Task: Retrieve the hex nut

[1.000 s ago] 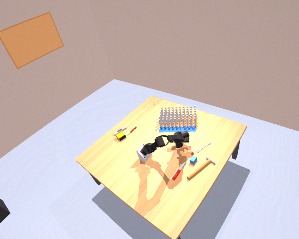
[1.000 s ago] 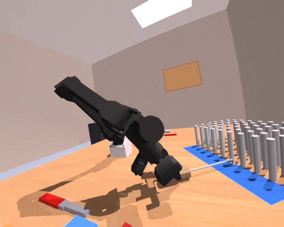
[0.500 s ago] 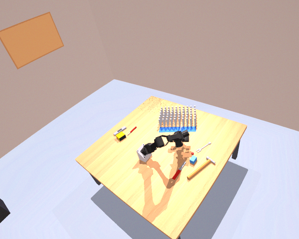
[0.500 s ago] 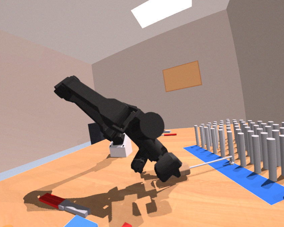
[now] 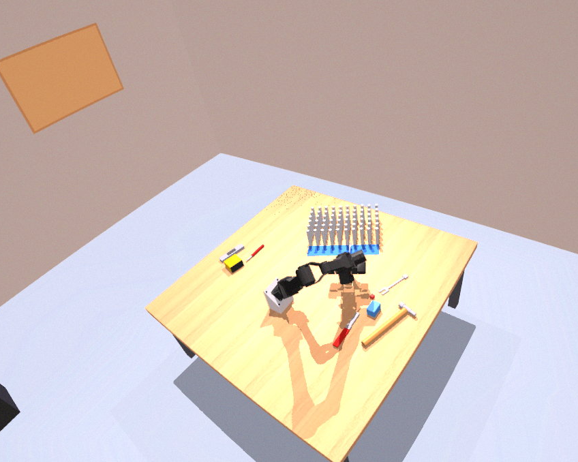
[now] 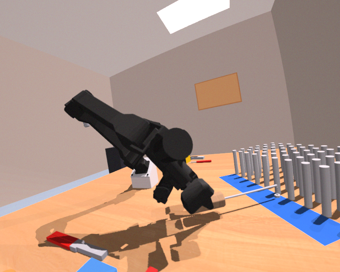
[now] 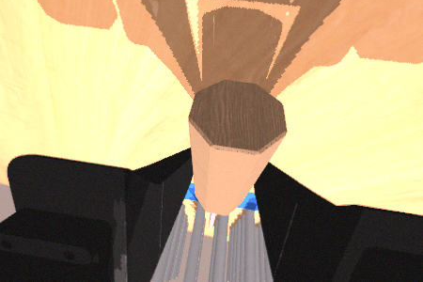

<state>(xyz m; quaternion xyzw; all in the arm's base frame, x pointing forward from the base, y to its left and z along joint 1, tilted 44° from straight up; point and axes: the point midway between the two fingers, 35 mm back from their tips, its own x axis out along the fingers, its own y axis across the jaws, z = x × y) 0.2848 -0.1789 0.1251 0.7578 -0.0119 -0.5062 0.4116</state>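
My gripper (image 7: 225,159) is shut on the wooden handle (image 6: 219,199) (image 7: 237,117) of a thin-rod tool, just above the table in front of the strip. The rod (image 6: 243,193) reaches over the blue taped strip (image 5: 316,251) (image 6: 310,228) (image 7: 250,200) to the front spacers. The small hex nut (image 6: 277,195) lies at the strip's back edge, beside a front spacer's foot and below the rod's tip in the exterior view. Whether tip and nut or spacer touch is unclear. The grey spacers (image 5: 316,237) (image 6: 306,184) (image 7: 221,251) in view stand upright.
A red-handled tool (image 5: 341,338) (image 6: 61,240), blue cube (image 5: 373,309) (image 6: 97,265), small red cube (image 5: 371,296) (image 6: 152,269), fork (image 5: 394,284) and hammer (image 5: 384,327) lie right of the arm. A yellow-black block (image 5: 233,261), grey tool (image 5: 232,253) and red screwdriver (image 5: 257,250) lie left.
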